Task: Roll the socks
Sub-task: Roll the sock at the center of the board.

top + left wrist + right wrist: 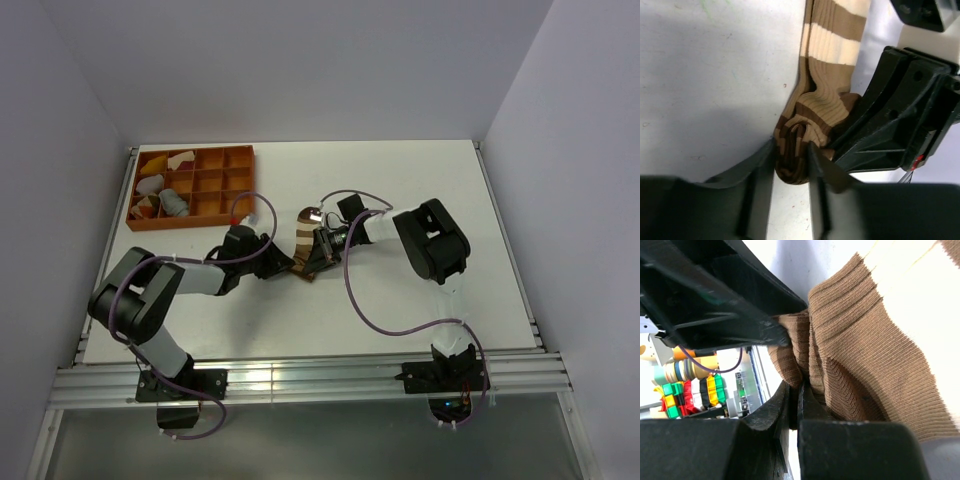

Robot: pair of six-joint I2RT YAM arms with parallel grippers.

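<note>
White table (400,300), both arms meeting around the middle of it. The orange tray (190,221) sits close to the left gripper (285,265), just off its left side, with some cloth bits in it. The brown-and-white striped sock (832,100) lies flat, stretching straight away from the left gripper's fingers. Its near end is rolled up and sits right between those 2 fingers, which are clamped on it from both sides. The right gripper (794,387) is just beside that same end, its fingers pinched tight on a fold of the brown fabric.
</note>
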